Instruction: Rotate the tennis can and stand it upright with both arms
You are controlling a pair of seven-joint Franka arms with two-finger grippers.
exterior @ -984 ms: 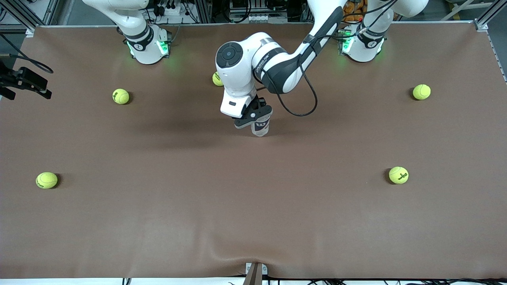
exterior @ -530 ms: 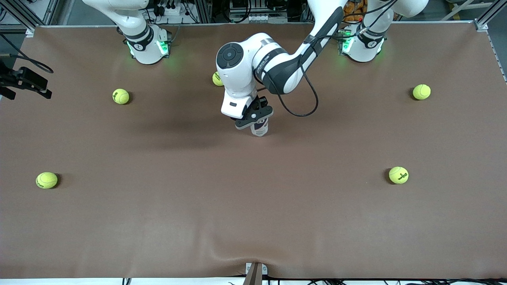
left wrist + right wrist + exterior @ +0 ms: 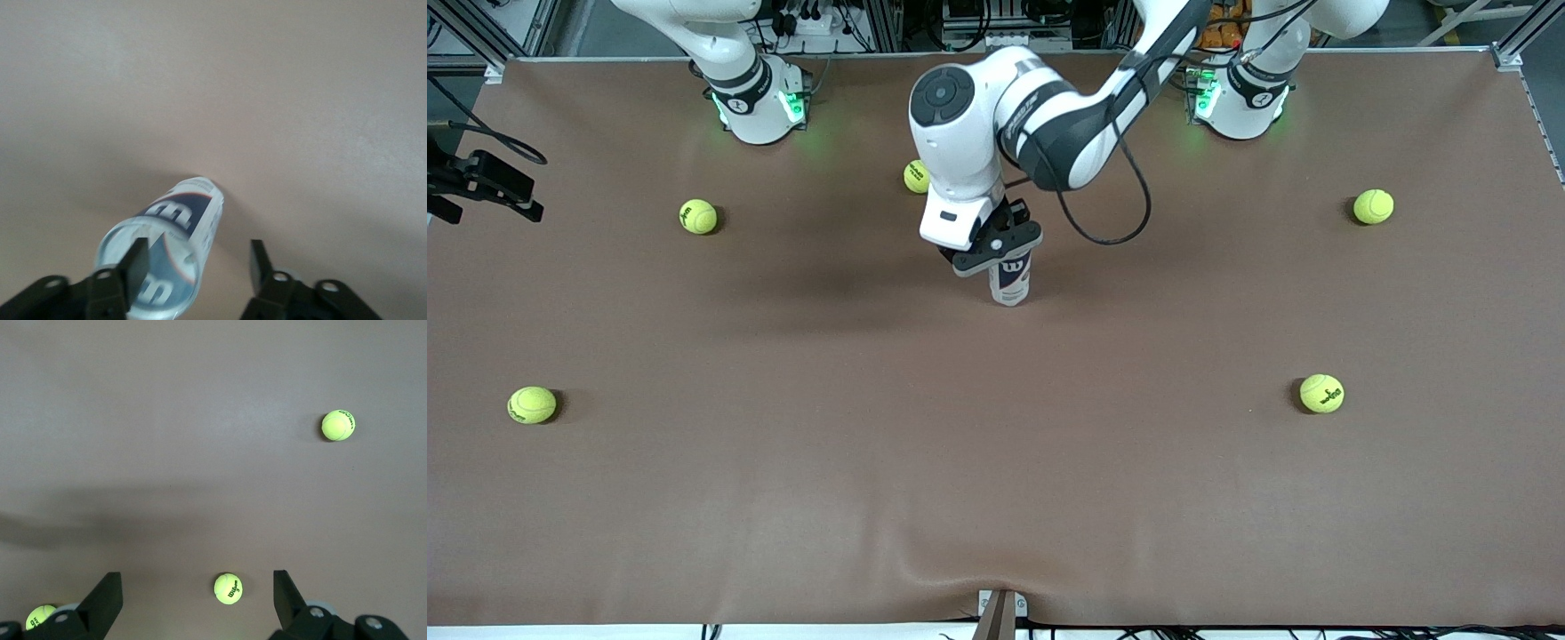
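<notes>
Standing upright mid-table, tennis can (image 3: 1009, 283), left gripper (image 3: 197, 267) hanging over its rim with fingers spread and not gripping, right gripper (image 3: 197, 597) waiting wide open above scattered tennis balls (image 3: 228, 588).

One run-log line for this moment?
tennis can: upright on table | left gripper: open above it | right gripper: open, waiting
</notes>
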